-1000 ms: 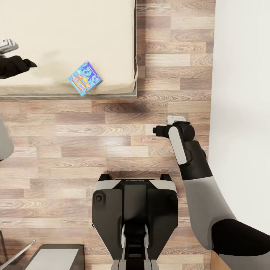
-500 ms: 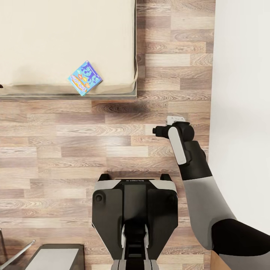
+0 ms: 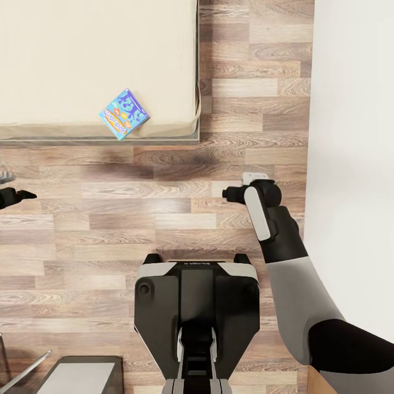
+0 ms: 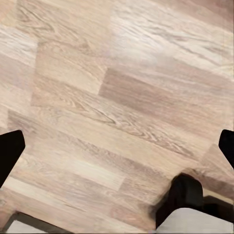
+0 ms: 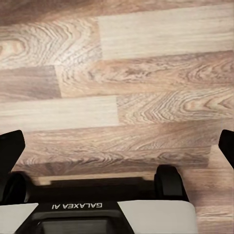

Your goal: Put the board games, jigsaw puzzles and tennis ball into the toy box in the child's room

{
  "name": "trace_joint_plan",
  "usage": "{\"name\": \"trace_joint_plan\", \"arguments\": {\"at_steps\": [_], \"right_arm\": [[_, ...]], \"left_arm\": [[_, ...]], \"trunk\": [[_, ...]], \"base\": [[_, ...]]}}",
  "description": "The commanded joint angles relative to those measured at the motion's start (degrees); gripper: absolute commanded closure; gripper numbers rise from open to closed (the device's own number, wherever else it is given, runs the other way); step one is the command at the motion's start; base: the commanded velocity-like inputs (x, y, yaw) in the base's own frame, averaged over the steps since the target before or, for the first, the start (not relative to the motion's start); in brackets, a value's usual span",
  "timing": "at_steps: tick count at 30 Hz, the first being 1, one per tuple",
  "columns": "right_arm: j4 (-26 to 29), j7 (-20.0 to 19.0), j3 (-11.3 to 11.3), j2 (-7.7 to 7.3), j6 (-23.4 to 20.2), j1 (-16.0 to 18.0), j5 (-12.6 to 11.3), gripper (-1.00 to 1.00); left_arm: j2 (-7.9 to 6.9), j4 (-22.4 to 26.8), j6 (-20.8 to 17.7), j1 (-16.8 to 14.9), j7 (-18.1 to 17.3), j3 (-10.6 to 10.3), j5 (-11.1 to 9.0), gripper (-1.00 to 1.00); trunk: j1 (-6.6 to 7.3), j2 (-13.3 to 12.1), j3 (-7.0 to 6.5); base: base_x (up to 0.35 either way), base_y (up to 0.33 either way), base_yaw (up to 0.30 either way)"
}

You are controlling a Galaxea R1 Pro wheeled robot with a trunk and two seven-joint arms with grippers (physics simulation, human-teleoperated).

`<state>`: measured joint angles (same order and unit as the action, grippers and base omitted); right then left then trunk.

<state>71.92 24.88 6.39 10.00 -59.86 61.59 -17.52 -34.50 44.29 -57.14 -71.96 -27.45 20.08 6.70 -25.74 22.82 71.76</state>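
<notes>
In the head view one board game (image 3: 124, 114) lay flat near the foot corner of the bed (image 3: 65, 49), ahead of both arms and touched by neither. The left gripper (image 3: 26, 194) sat low over the floor (image 3: 109, 213), short of the bed edge and well off to the game's left; from here its opening could not be judged. The right gripper (image 3: 227, 191) hung over bare boards, apart from the bed and to the game's right. In the left wrist view the left gripper (image 4: 117, 151) had its dark fingertips (image 4: 9, 151) at opposite edges, spread wide with only wood between them. The right wrist view gave the same for the right gripper (image 5: 117, 151): wide apart, empty, above floor and the robot base (image 5: 97, 214). The step looked like fetching the game from the bed. Next, probably, one arm had to reach forward over the mattress edge, centre on the box and close across it.
</notes>
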Motion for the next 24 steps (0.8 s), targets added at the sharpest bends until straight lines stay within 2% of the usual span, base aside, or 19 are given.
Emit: {"name": "trace_joint_plan", "arguments": {"at_steps": [1,6,10,11,15,16,19,20,22,23,24], "right_arm": [[-0.1,0.6,0.0,0.00,-0.1,0.0,-0.6,-1.00],[-0.4,0.6,0.0,0.00,-0.1,0.0,-0.6,-1.00],[-0.4,0.6,0.0,0.00,-0.1,-0.2,-0.6,-1.00],[-0.5,0.6,0.0,0.00,-0.1,-0.5,-0.6,-1.00],[-1.1,0.7,0.0,0.00,-0.1,-1.7,-0.5,-1.00],[-1.8,0.7,0.0,0.00,-0.1,-2.1,-0.5,-1.00],[-2.6,0.7,0.1,0.00,-0.1,-2.5,-0.5,-1.00],[-3.1,0.7,0.2,0.00,0.0,-2.7,-0.4,-1.00],[-3.6,0.7,0.2,0.00,0.2,-2.9,-0.3,-1.00],[-4.3,0.8,0.3,0.00,0.4,-3.0,-0.2,-1.00],[-4.7,0.8,0.3,0.00,0.4,-3.1,-0.1,-1.00]], "left_arm": [[0.06,0.1,-0.1,2.2,-1.1,0.1,0.6,-1.00],[0.38,0.0,0.9,8.0,-1.5,0.1,0.6,-1.00],[0.91,-0.2,4.5,12.1,-1.4,0.1,0.6,-1.00],[1.58,-0.5,6.0,13.6,-1.3,0.1,0.6,-1.00],[3.74,-1.1,8.2,15.8,-0.7,0.1,0.9,-1.00],[4.95,-1.3,9.0,16.6,-0.1,0.1,1.0,-1.00],[6.57,-1.7,10.8,17.7,1.7,0.1,1.1,-1.00],[7.75,-1.9,12.5,18.2,3.4,0.0,1.1,-1.00],[9.15,-2.2,14.3,18.6,5.5,0.0,1.0,-1.00],[10.68,-2.5,16.1,18.9,7.8,0.1,1.0,-1.00],[11.43,-2.8,17.0,19.0,9.0,0.1,1.0,-1.00]], "trunk": [[-0.04,0.1,0.06],[-0.04,0.1,0.06],[-0.04,0.1,0.06],[-0.04,0.1,0.06],[-0.04,0.1,0.06],[-0.04,0.1,0.06],[-0.04,0.1,0.06],[-0.04,0.1,0.06],[-0.04,0.1,0.06],[-0.04,0.1,0.06],[-0.04,0.1,0.06]], "base": [[0.000,0.000,0.000],[0.000,0.000,0.000],[0.000,0.000,0.000],[0.000,0.000,0.000],[0.000,0.000,0.000],[0.000,0.000,0.000],[0.000,0.000,0.000],[0.000,0.000,0.000],[0.000,0.000,0.000],[0.000,0.000,0.000],[0.000,0.000,0.000]]}}
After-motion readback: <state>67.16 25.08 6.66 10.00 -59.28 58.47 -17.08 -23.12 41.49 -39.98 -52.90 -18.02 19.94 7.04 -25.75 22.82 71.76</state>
